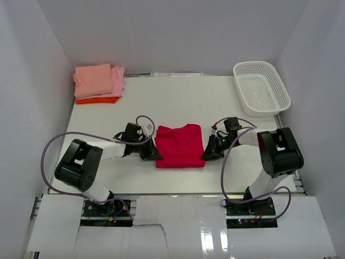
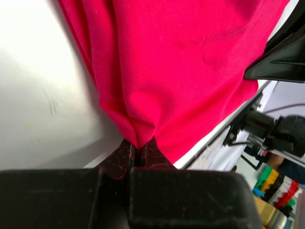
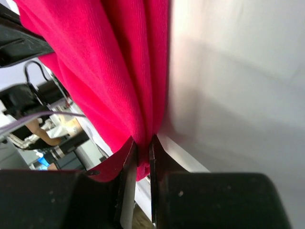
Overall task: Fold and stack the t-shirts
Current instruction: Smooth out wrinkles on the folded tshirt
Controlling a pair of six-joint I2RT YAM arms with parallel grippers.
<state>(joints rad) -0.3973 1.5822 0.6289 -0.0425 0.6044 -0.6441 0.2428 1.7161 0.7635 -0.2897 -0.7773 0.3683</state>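
Overhead view, fold in progress. The crimson t-shirt lies flat at the middle of the tabletop as a compact rectangle, sleeves apparently already turned in, its neckline towards the far side. The left pincer is clenched on the garment's left edge near the near corner, and the right pincer is clenched on the matching point of the right edge. In the far left corner, well apart from the arms, a salmon-pink t-shirt sits atop a light pink t-shirt and an orange t-shirt, all folded. The white lattice basket stands at the far right. The step in hand is judged to be the crosswise fold of the crimson garment, roughly the last fold before stacking. The next move would call for both arms to lift their corners together, at equal height and pace, and draw them towards the near edge of the table so the hem lands square. Uneven travel would skew the fold. The overhead view alone gives the garment's outline and the position of the stack, and the jaws are visible there too. Each wrist view supplies the grip: the fingers meet on a gathered pinch of several cloth layers, with the fabric draping away from it over the pale surface. The wrist views show none of the stack or the basket.
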